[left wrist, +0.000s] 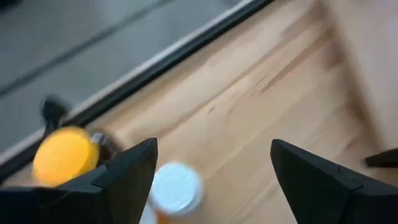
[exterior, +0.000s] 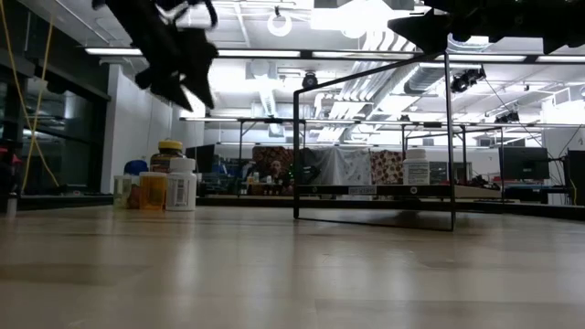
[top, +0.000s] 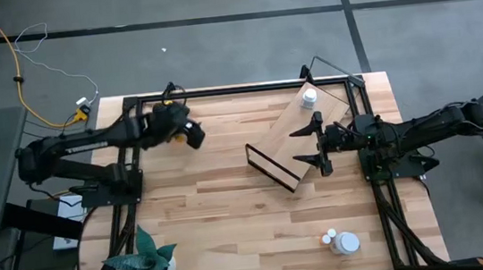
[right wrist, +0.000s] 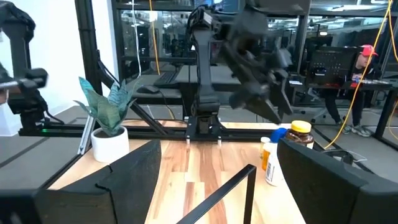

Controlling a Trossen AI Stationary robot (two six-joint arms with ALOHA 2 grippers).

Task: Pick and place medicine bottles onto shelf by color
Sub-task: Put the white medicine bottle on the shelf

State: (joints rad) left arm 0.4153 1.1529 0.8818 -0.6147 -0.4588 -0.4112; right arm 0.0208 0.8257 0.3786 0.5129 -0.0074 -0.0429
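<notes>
A cluster of medicine bottles (exterior: 169, 183) stands on the table at its far left: an amber one with a yellow cap (left wrist: 62, 155), a white one (exterior: 181, 183) whose cap (left wrist: 176, 186) also shows in the left wrist view, a small orange one (exterior: 151, 190) and a blue one (right wrist: 280, 133). My left gripper (top: 193, 135) hangs open above them, slanting down, and touches none. The shelf (top: 300, 133), a light board on a black wire frame, stands mid-table with one white bottle (top: 310, 98) upright on its far end. My right gripper (top: 313, 144) is open and level over the shelf's right side, holding nothing.
A potted plant (top: 147, 262) stands at the near left corner. Three more white-topped bottles (top: 343, 242) stand near the front right edge. Bare tabletop (top: 231, 208) lies between the shelf and the plant. A person (right wrist: 364, 81) is in the room beyond.
</notes>
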